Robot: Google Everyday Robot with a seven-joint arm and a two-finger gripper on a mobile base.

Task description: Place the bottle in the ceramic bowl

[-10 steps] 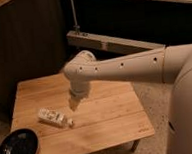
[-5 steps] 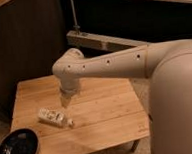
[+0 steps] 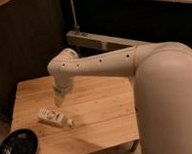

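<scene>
The whitish bottle (image 3: pixel 53 116) lies on its side on the wooden table (image 3: pixel 100 116), cap pointing right. The glossy black ceramic bowl (image 3: pixel 17 147) sits at the table's front left corner, left of and below the bottle. My gripper (image 3: pixel 59 99) hangs from the white arm well above the bottle, apart from it. The bowl holds nothing that I can make out.
My large white arm (image 3: pixel 139 68) stretches in from the right and covers the table's right side. A dark wooden wall stands behind the table. A metal rail (image 3: pixel 99 41) runs behind the arm.
The arm has swung left and toward the bottle; the gripper still hangs well above it. Bottle and bowl have not moved.
</scene>
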